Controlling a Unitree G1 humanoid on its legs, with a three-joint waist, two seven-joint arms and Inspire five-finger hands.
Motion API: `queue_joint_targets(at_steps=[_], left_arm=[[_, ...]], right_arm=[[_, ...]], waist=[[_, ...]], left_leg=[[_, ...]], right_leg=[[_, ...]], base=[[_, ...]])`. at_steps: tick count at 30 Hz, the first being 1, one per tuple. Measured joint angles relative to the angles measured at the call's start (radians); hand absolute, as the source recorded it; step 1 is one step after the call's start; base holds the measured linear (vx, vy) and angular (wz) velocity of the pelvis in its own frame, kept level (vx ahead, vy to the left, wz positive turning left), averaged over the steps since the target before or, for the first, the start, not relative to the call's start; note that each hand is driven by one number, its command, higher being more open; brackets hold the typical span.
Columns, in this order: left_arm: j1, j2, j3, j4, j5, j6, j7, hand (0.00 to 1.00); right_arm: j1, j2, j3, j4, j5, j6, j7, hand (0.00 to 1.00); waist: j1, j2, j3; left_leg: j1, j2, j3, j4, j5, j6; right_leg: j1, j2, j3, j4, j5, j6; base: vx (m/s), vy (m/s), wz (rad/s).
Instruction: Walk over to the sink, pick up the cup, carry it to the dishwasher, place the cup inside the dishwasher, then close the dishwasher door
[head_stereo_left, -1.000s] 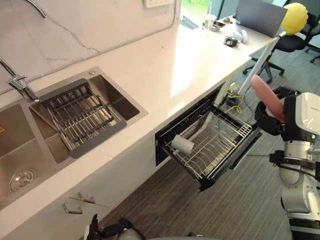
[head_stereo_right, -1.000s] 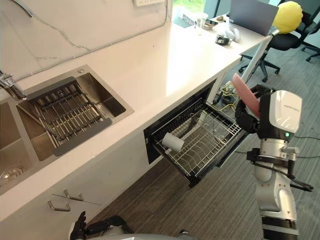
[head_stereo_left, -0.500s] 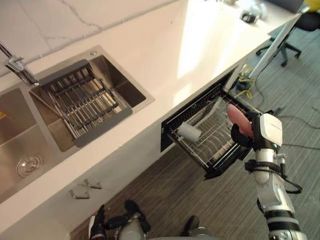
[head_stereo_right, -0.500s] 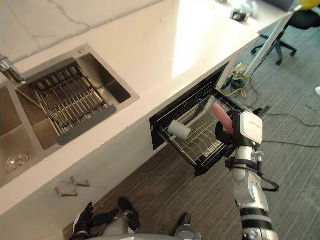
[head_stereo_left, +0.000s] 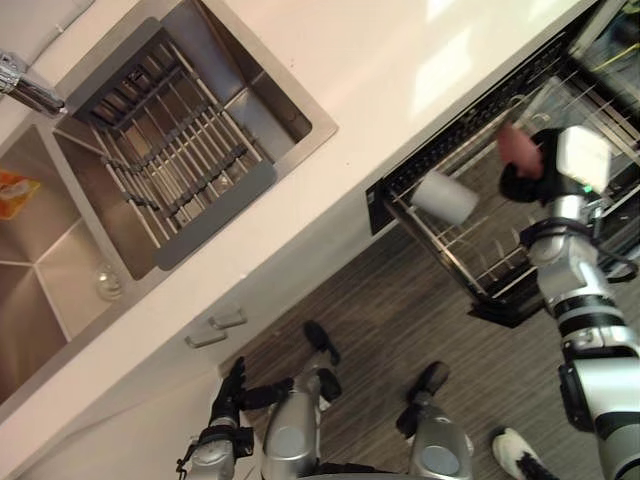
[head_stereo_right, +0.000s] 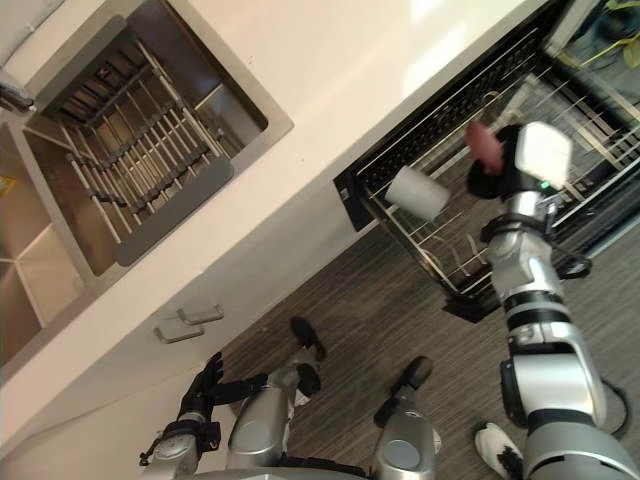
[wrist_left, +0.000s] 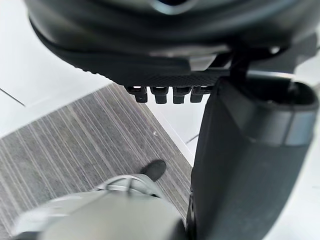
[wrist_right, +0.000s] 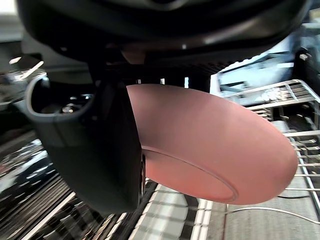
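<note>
Dishwasher (head_stereo_left: 388, 203) stands open below the counter (head_stereo_left: 400, 70), wire rack (head_stereo_left: 482, 272) pulled out over the grey striped floor. Cup (head_stereo_left: 443, 198), pale, lies on its side in the rack, at the corner closest to the sink end of the counter; no hand touches it. Right hand (head_stereo_left: 522, 182) is over the rack just beside the cup, pinching a pink plate (wrist_right: 215, 145): thumb (wrist_right: 107, 150) pressed on one face, fingers behind the other, plate standing on edge above the wires. Left hand (head_stereo_left: 228, 392) hangs low near the cabinet front, well apart from the dishwasher, holding nothing; fingers look loosely straight, though the wrist view shows only their tips (wrist_left: 170, 93). Sink (head_stereo_left: 262, 95) set into the counter's far side, a grey drain rack (head_stereo_left: 170, 150) lying across the basin nearer the dishwasher. Faucet (head_stereo_left: 28, 88) at the sink's back edge. Small orange item (head_stereo_left: 15, 190) in the other basin, too small to identify.
</note>
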Motion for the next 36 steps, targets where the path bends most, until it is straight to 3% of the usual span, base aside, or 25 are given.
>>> queue_joint_targets(at_steps=[10,16,21,25,29,35,36], left_arm=[[-0.005,-0.010,0.002,0.021,-0.127,0.056,-0.030,1.00],[-0.007,-0.036,0.020,0.043,-0.093,0.049,-0.024,1.00],[-0.006,-0.034,0.078,0.079,-0.021,0.045,-0.001,1.00],[0.003,-0.027,0.099,0.083,0.007,0.045,0.020,1.00],[0.028,-0.026,0.139,0.088,0.008,0.045,0.025,1.00],[0.062,-0.023,0.190,0.107,0.010,0.050,0.029,1.00],[0.065,-0.024,0.197,0.113,0.014,0.051,0.030,1.00]], right_arm=[[0.109,0.025,-0.005,-0.065,0.046,-0.026,0.057,1.00],[0.274,0.178,-0.105,-0.294,0.222,-0.115,0.086,1.00],[0.389,0.322,-0.160,-0.472,0.350,-0.152,0.091,1.00],[0.412,0.366,-0.275,-0.555,0.467,-0.154,0.066,1.00],[0.479,0.376,-0.412,-0.635,0.525,-0.139,-0.039,1.00],[0.569,0.381,-0.686,-0.536,0.734,-0.089,-0.272,1.00],[0.592,0.389,-0.718,-0.507,0.779,-0.087,-0.294,0.00]], waist=[[-0.001,0.003,0.001],[-0.010,-0.007,-0.003],[-0.013,-0.076,-0.047],[-0.015,-0.112,-0.068],[-0.030,-0.148,-0.097],[-0.053,-0.193,-0.161],[-0.060,-0.193,-0.168]], left_leg=[[0.032,0.003,-0.063,0.046,0.000,0.000],[0.066,-0.002,-0.090,0.020,-0.001,-0.001],[0.109,-0.021,-0.085,-0.029,-0.001,-0.001],[0.137,-0.033,-0.075,-0.045,-0.010,-0.021],[0.161,-0.036,-0.058,-0.071,0.001,-0.037],[0.178,-0.039,-0.040,-0.086,0.005,-0.041],[0.179,-0.037,-0.037,-0.086,0.005,-0.041]], right_leg=[[0.062,-0.011,-0.007,0.003,-0.003,0.000],[0.104,-0.012,-0.035,0.018,-0.015,0.003],[0.127,-0.022,-0.035,0.019,-0.024,0.016],[0.145,-0.031,-0.025,0.014,-0.037,0.037],[0.148,-0.030,-0.006,0.011,-0.034,0.042],[0.149,-0.029,0.010,0.003,-0.027,0.043],[0.149,-0.028,0.013,0.003,-0.026,0.043]], base=[[0.03,0.016,0.03],[0.00,0.031,0.15],[-0.02,0.038,0.02],[-0.07,0.033,-0.07],[-0.09,0.025,-0.11],[-0.01,0.012,-0.08],[0.01,-0.001,-0.09]])
